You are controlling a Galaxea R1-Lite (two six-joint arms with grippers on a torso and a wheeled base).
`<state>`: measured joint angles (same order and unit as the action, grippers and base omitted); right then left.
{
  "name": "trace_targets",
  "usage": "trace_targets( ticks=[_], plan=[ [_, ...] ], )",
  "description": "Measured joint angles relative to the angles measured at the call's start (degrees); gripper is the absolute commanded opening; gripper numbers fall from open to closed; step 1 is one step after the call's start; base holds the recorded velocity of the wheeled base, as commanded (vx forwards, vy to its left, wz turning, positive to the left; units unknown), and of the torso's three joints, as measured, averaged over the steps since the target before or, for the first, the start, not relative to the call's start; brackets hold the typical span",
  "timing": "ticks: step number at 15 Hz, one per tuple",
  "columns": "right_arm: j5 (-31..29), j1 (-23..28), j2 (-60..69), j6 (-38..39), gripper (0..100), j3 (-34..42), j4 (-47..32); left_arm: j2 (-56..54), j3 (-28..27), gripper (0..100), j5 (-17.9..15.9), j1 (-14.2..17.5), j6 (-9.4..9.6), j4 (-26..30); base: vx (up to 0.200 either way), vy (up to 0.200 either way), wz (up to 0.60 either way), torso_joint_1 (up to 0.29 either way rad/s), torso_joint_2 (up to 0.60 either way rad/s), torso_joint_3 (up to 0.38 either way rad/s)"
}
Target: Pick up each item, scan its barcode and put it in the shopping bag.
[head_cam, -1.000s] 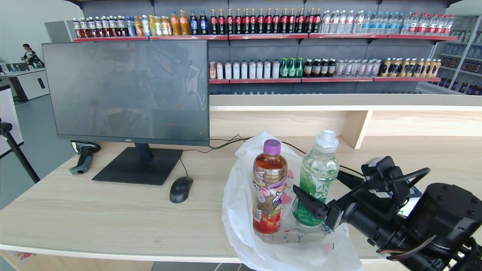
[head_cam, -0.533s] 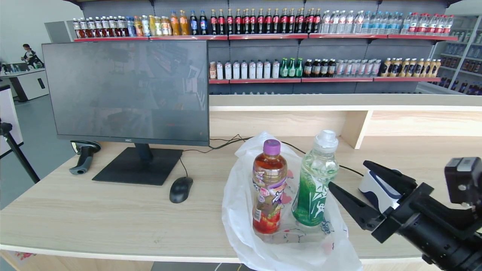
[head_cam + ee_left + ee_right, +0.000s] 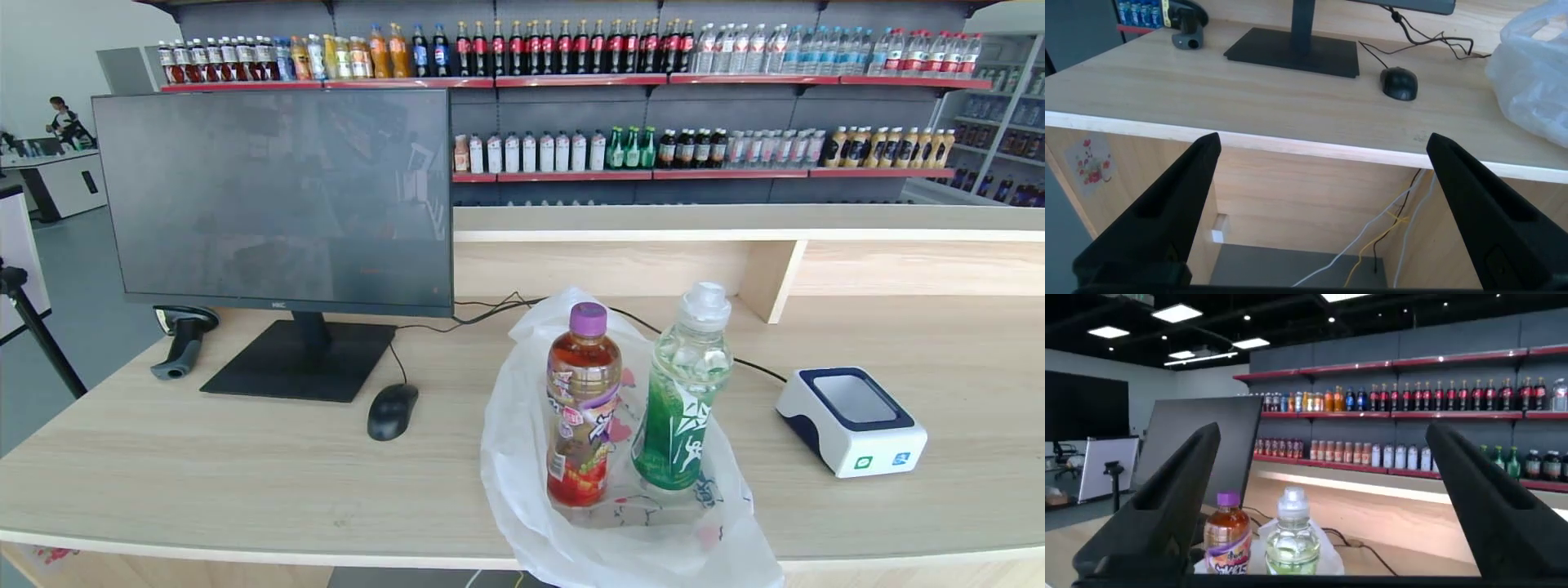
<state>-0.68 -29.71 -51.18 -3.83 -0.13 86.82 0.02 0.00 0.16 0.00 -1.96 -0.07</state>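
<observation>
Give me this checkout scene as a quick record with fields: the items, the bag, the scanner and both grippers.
items: purple-capped red drink bottle and green bottle, both upright, side by side
bag: white shopping bag, open on the counter, its plastic around both bottles
scanner: white and blue desktop scanner, on the robot's right of the bag, apart from it
left gripper: open, empty, low before the counter edge
right gripper: open, empty, facing the bottles
other: monitor, mouse, handheld scanner

Shopping bag (image 3: 510,457) cut off by the lower frame edge at bottom centre, handheld scanner (image 3: 181,347) head partly tucked behind the monitor (image 3: 277,196) at left, shelf bottles (image 3: 571,49) along the top too small to identify
</observation>
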Motion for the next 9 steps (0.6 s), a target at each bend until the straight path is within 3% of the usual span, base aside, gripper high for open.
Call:
trace_targets(
  ticks=[2, 6, 9],
  plan=[
    [1.58, 0.66, 7.72, -0.63, 100, 0.11, -15.56, 0.0, 0.0, 100, 0.02, 0.0, -0.09, 0.02, 0.0, 0.0, 0.0, 0.0, 0.0, 0.0],
    [2.6, 1.02, 27.33, -2.22, 100, -2.93, -59.61, 0.0, 0.0, 100, 0.0, 0.0, -0.11, 0.0, 0.0, 0.0, 0.0, 0.0, 0.0, 0.0],
    [2.84, 1.13, 40.11, -4.68, 100, -4.6, -75.94, 0.0, 0.0, 100, 0.0, 0.0, 0.0, 0.0, 0.0, 0.0, 0.0, 0.0, 0.0, 0.0]
  ],
)
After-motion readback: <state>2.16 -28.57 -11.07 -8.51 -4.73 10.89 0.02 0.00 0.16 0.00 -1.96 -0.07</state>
